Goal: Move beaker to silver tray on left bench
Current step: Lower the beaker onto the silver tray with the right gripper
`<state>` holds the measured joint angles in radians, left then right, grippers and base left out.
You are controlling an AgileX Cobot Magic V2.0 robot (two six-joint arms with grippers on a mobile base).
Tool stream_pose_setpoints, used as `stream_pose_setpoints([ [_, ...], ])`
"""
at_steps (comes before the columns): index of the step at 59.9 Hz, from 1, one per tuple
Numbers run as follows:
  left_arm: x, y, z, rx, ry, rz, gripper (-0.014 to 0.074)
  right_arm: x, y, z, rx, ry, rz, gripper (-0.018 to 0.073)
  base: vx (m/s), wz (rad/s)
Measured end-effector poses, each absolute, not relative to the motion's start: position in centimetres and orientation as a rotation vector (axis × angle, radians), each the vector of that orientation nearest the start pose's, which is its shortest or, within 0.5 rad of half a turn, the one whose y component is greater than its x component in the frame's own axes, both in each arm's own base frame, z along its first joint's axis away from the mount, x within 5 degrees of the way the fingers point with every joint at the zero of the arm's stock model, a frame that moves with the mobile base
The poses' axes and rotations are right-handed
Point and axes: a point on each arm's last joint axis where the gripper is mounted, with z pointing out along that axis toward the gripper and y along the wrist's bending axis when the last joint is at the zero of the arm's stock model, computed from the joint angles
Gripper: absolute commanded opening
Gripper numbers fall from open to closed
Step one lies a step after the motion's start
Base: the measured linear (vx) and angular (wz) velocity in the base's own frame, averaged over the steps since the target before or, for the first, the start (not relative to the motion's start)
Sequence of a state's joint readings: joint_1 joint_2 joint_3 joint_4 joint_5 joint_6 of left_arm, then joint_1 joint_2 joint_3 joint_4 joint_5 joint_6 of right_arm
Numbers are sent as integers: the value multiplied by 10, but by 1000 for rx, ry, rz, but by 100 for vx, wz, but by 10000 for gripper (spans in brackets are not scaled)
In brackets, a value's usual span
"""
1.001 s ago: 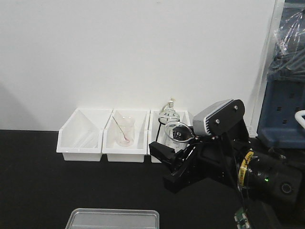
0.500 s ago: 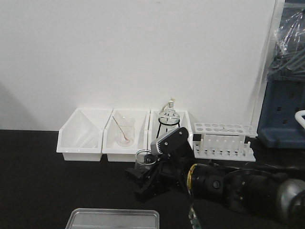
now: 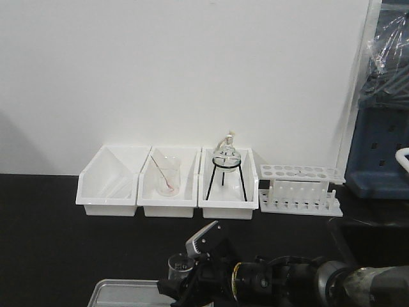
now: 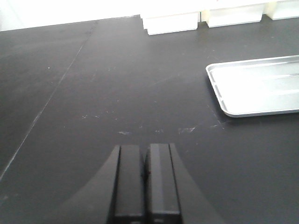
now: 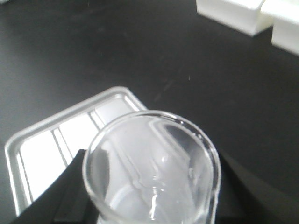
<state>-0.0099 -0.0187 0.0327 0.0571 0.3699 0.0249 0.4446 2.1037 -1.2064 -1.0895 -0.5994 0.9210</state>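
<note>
- Beaker (image 3: 179,264), front view: small clear glass, upright, low in the frame, pinched by your right tool (image 3: 186,285). It sits over the far rim of the silver tray (image 3: 124,293), towards the tray's right end. You cannot tell from here whether its base touches the metal.
- Desk (image 3: 57,243), front view: flat black top. Against the wall stand three white bins (image 3: 105,185) in a row.
- Bin contents, front view: the middle bin holds a larger beaker (image 3: 167,174) with a rod leaning in it. The right bin holds a round flask (image 3: 226,155) on a black tripod.
- Test-tube rack (image 3: 299,188), front view: white, just beside the right bin.
- Left tool (image 4: 145,186), left wrist view: fingers pressed together, holding nothing, hovering over bare desk. The silver tray lies off to the right, well apart from this tool. The white bins show along the top edge.
- Right wrist view: you look down into the beaker's open mouth, which fills the lower centre. Dark fingers (image 5: 65,191) flank the glass on both sides, clamped on it. Below and to the left is a rounded corner of the silver tray, with its ribbed floor showing through the glass.
</note>
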Motion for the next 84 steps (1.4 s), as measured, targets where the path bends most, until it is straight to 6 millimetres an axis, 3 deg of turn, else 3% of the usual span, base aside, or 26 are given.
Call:
stream_pose_setpoints([
  [15,52,1,170,68,1866,66,1,362,243,105,-997,1935,740,1,0,0],
  [24,52,1,170,68,1866,66,1,361,247,100,-1016,1931,738,21,0,0],
  [34,52,1,170,68,1866,66,1,364,246,100,-997,1950,710,150,0,0],
  [50,52,1,170,68,1866,66,1,364,246,100,-994,1952,708,481,0,0],
  [59,52,1,170,68,1866,66,1,364,245,98,-995,1961,700,615,0,0],
  [74,52,1,170,68,1866,66,1,363,247,104,-996,1929,732,627,0,0],
  [84,52,1,170,68,1866,66,1,363,247,128,-1019,1851,704,603,0,0],
])
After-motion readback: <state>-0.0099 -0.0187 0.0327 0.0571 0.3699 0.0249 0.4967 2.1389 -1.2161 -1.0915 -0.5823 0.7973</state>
